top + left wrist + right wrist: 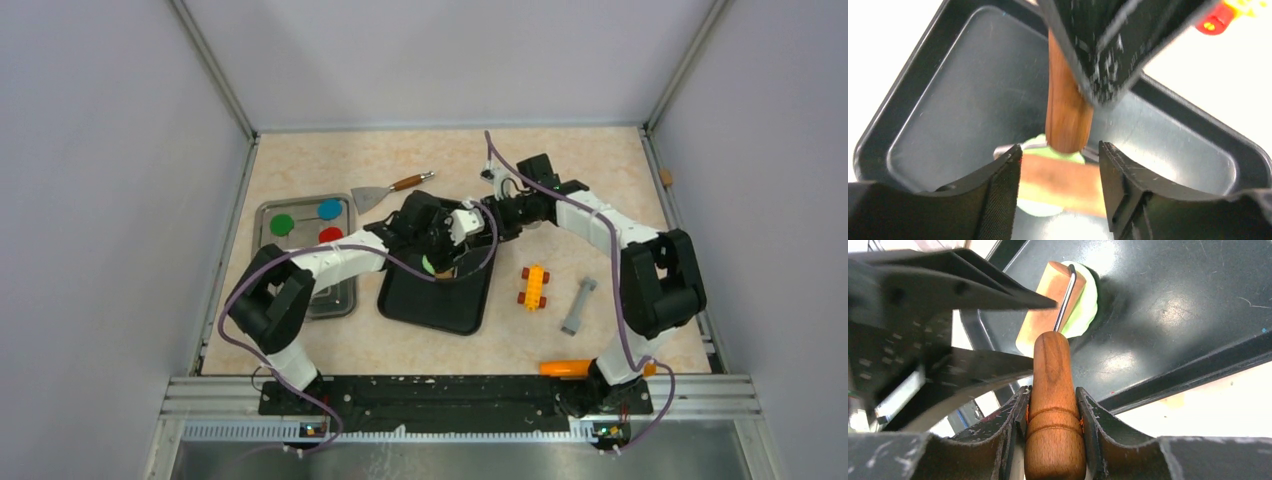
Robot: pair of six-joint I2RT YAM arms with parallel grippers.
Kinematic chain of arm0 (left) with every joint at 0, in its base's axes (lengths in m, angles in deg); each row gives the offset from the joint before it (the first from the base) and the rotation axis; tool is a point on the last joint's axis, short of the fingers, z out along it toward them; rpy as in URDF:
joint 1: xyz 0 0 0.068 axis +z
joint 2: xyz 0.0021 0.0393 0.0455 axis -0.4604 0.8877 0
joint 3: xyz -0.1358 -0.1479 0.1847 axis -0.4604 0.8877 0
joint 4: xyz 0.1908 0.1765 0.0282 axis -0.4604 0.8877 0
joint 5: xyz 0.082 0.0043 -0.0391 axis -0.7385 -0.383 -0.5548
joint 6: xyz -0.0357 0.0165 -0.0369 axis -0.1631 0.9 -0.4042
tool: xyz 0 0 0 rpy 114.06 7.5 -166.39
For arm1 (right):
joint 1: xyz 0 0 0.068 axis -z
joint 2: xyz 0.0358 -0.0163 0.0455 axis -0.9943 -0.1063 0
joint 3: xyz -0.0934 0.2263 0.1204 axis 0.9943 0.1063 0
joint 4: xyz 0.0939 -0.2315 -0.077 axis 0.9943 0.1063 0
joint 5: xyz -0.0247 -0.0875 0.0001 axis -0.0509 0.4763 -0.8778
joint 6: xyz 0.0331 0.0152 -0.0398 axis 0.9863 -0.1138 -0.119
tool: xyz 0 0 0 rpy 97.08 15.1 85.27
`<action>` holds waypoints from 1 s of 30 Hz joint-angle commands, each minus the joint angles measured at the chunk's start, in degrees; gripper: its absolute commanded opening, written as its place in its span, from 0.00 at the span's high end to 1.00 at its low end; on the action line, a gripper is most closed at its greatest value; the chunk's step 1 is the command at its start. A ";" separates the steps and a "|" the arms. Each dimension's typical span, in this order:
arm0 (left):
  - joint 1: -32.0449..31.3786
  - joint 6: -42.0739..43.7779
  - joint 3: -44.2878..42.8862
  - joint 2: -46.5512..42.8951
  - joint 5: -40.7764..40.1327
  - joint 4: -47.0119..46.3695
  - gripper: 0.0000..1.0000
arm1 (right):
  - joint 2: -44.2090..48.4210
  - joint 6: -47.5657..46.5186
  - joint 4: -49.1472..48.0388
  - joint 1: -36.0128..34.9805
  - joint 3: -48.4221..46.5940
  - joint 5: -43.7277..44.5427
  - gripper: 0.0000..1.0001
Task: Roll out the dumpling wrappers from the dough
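The lime-green dough lies flattened on the black tray. A small wooden roller rests on it, and its handle is clamped in my right gripper. My left gripper is open just above the tray, with its jaws on either side of the roller drum and the dough. In the top view both grippers meet over the tray's far edge, the left and the right, and only a sliver of dough shows. A round green disc lies on the metal tray.
A blue disc and a red disc share the metal tray. A scraper lies behind it. A yellow toy brick, a grey tool and an orange object lie right of the black tray.
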 commanded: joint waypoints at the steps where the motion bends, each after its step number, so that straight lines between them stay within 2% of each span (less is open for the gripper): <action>1: 1.30 2.24 -0.56 -9.59 0.73 8.10 0.34 | 4.82 -1.77 3.16 2.70 0.67 1.90 1.00; 4: 2.97 2.03 3.83 -16.45 0.20 10.99 0.27 | 5.41 -2.58 2.88 3.70 1.19 2.24 1.00; 6: 4.21 -2.88 5.96 -19.80 -3.37 11.97 0.22 | 5.87 -3.58 2.38 3.88 1.10 2.13 1.00; 8: 7.44 -10.33 5.93 -20.23 -5.23 13.83 0.22 | 6.19 -2.76 1.61 3.87 0.85 2.09 1.00; 12: 13.45 -26.65 0.03 -12.42 -4.53 22.66 0.29 | 6.57 0.13 0.18 3.89 1.18 1.21 1.00; 14: 16.11 -31.99 -1.05 -8.23 -3.06 22.88 0.31 | 6.41 1.46 -0.29 3.90 1.68 0.02 1.00; 16: 17.43 -32.74 0.86 -7.09 -1.15 19.36 0.31 | 6.44 3.18 -0.88 3.88 2.44 -0.44 1.00; 19: 17.79 -31.75 0.08 -4.11 -0.08 19.89 0.31 | 6.04 5.45 -1.56 3.88 2.95 -1.07 1.00; 21: 17.91 -32.17 -1.73 -0.92 -0.51 22.16 0.31 | 5.59 6.35 -1.64 3.88 2.73 -0.89 0.92; 25: 18.24 -33.65 -1.01 1.87 -2.65 20.13 0.39 | 4.72 6.91 -1.41 3.80 2.18 -0.34 0.82; 30: 18.34 -34.77 -1.28 3.47 -1.42 19.60 0.64 | 3.61 8.92 -2.58 3.47 2.51 -0.27 0.78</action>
